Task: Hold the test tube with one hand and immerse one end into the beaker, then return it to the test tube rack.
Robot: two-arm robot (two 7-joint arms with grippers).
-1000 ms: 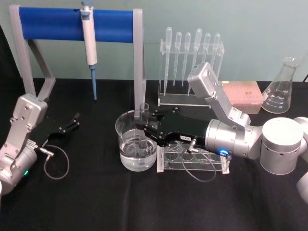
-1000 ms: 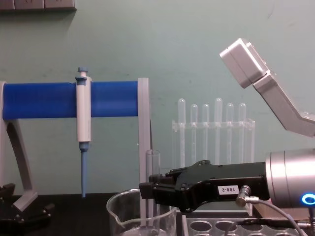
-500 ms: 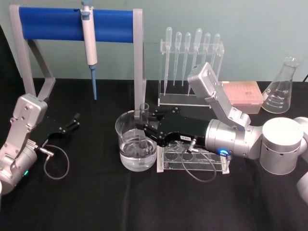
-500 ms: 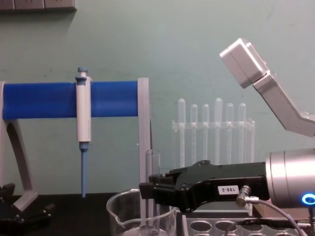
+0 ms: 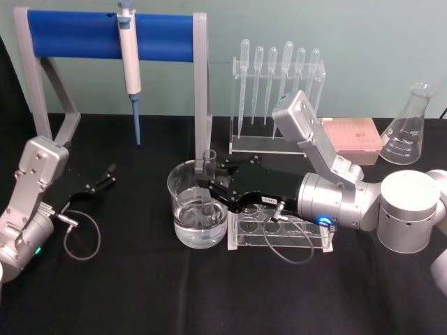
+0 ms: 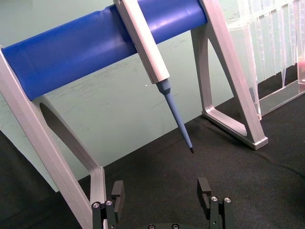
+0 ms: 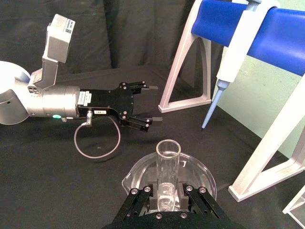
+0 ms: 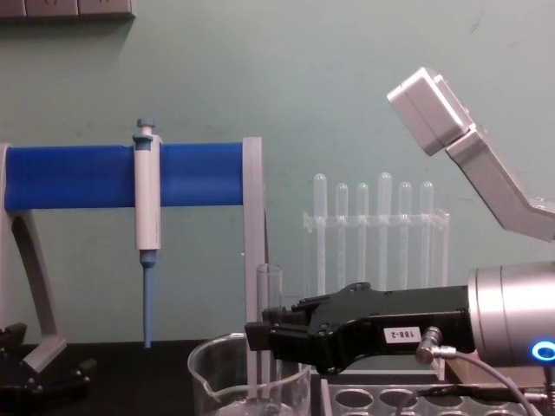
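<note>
Seen nearest, on the black tabletop (image 5: 140,293): a clear rack (image 5: 279,234) with round holes, lying just beside the beaker (image 5: 198,204) and partly under the right arm's silver wrist. Reached in from the right across that rack, the right end effector (image 5: 207,187), black with a small white label, clamped on the test tube (image 5: 207,183); fingers (image 7: 144,201) closed against the glass on both sides, gripping it below its rimmed mouth. Held upright, the tube, with its round lower end down inside the beaker and its mouth standing above the beaker's rim. Visible in the beaker: clear liquid in the lower part; cannot tell for certain how deep the tube's tip sat in it. Off to the left, well apart from the beaker, the left end effector (image 5: 105,176), held above the tabletop with its two fingers (image 6: 206,192) spread wide and nothing between them. Farther back, a stand with a blue bar (image 5: 108,35) on grey legs, with a white-and-blue pipettor (image 5: 130,66) hanging from the bar, tip pointing down. Behind the right arm, a clear holder of plastic pipettes (image 5: 278,94), then a pink tip box (image 5: 355,138) and a conical flask (image 5: 408,127) at the far right.
</note>
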